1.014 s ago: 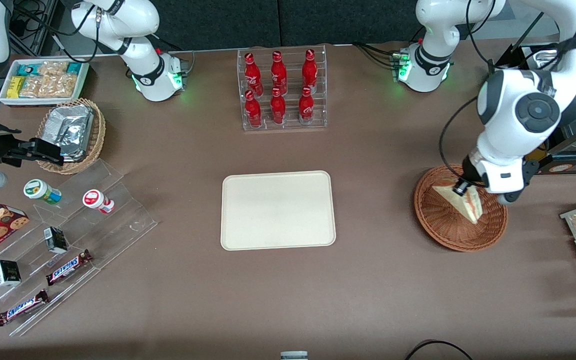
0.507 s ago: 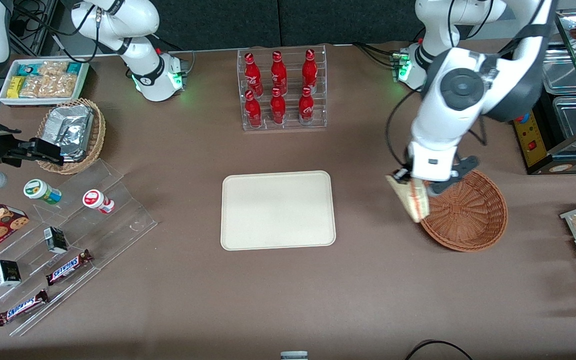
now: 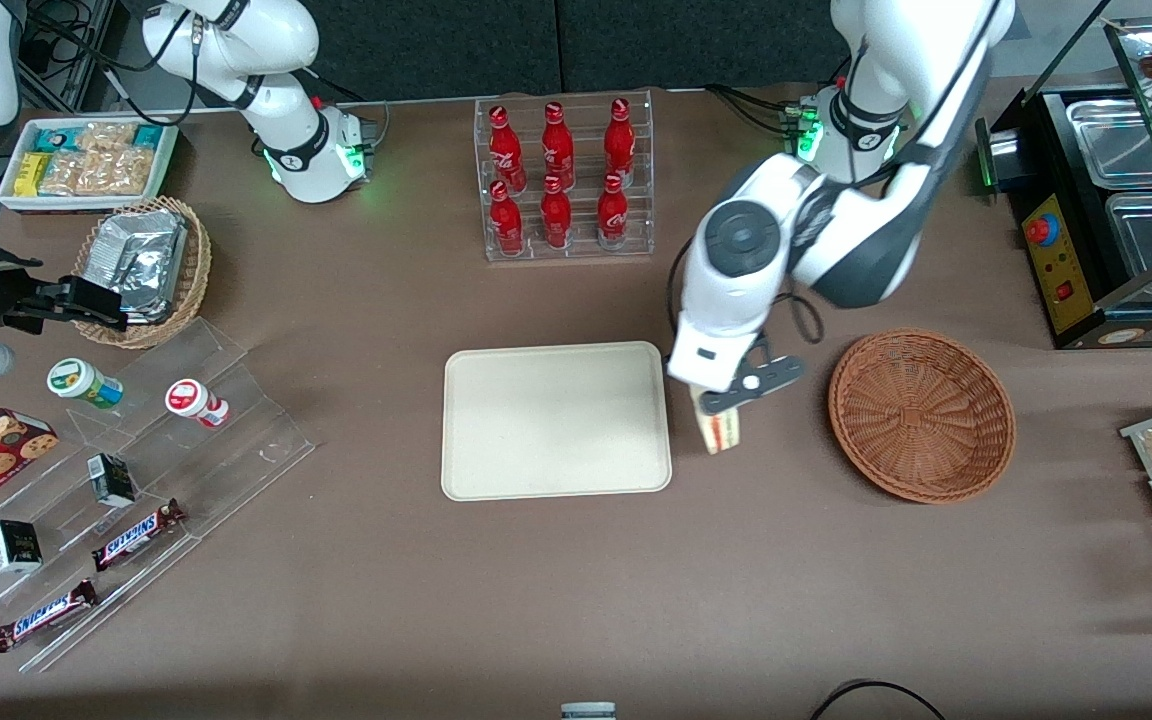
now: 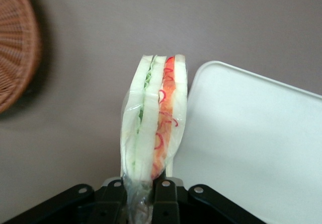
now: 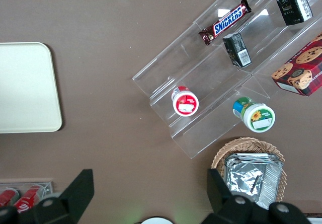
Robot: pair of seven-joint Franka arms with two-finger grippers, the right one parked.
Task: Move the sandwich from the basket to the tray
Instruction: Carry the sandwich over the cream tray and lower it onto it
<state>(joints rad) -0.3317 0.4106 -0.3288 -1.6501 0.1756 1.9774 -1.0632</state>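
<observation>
A: Entry. The gripper point(image 3: 714, 408) hangs over bare table between the tray point(image 3: 556, 470) and the basket point(image 3: 921, 415), just beside the tray's rim. Its fingers are closed on the sandwich point(image 4: 153, 133), pinching the wedge at one end, so most of it hangs out free.

B: Where is the sandwich relative to the tray?

A: In the air, right at the tray's edge toward the working arm's end, not yet over the flat. The basket holds nothing.

B: Handling judgement?

A: Light and soft, I'd say. Pale bread layers with red and green filling on the cut edge, all inside a clear film wrap that bunches at the fingers. Film is likely slippery and bread crushes easily, so a firm pinch risks denting it and a loose one risks a slide. Holding across the flat bread faces near one end, as now, seems sensible.

B: Surfaces?

A: The tray is smooth, cream, rigid, with rounded corners and a low rim. The basket is reddish-brown woven wicker, round and shallow. The table point(image 3: 836, 600) is matte brown.
</observation>
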